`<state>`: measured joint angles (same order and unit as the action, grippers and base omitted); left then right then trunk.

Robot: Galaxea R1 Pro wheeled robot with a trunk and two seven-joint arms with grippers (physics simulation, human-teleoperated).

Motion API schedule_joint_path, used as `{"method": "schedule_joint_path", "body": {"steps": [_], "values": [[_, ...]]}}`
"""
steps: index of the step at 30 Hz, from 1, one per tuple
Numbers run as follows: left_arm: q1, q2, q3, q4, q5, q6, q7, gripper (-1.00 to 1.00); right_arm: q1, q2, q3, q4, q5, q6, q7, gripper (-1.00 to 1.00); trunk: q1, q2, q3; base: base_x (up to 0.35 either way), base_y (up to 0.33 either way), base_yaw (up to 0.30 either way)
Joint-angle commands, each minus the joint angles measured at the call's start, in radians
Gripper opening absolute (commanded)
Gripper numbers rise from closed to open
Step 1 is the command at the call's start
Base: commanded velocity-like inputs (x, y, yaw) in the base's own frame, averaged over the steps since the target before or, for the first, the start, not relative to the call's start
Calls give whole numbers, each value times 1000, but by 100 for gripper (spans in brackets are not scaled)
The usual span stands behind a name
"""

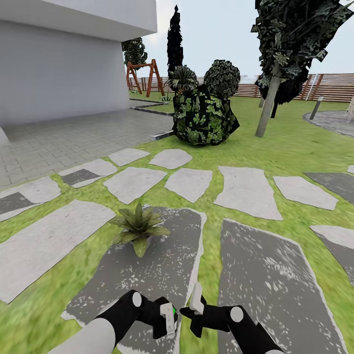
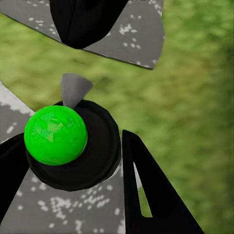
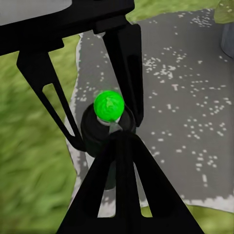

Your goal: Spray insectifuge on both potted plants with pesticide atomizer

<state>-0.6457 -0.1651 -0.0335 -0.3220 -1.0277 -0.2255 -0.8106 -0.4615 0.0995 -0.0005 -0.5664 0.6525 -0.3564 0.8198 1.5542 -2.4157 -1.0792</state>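
1. Left pincer (image 1: 167,314): low, forearm angled inward across my front, pinching the pesticide atomizer (image 2: 73,146), a dark round bottle with a green cap.
2. Right pincer (image 1: 195,301): just beside the left one, pointed at the bottle; fingers look spread open, holding nothing.
3. Dark stepping slab (image 1: 162,275): under both pincers.
4. Potted plant (image 1: 139,227): 1 rosette at the slab's far end, near but apart from my pincers.
5. Shrub (image 1: 204,118), tree (image 1: 268,105), fence (image 1: 334,86): far.

Risk: spraying from here may miss the far leaves; I cannot tell which way the nozzle faces. The crowding right pincer could knock the bottle.
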Motion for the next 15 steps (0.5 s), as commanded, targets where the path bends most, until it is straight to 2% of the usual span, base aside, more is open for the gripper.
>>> {"method": "schedule_joint_path", "body": {"steps": [1, 15], "values": [[0, 0, -2, -2, -5, -4, -2, -100, 0, -1, -1, -1, 7, -4, 1, -100, 0, 0, -1, 0, 0, 0], [0, -6, -2, -2, 4, -5, -2, -100, 0, 0, -1, -1, 7, -4, 1, -100, 0, 0, -1, 0, 0, 0]]}}
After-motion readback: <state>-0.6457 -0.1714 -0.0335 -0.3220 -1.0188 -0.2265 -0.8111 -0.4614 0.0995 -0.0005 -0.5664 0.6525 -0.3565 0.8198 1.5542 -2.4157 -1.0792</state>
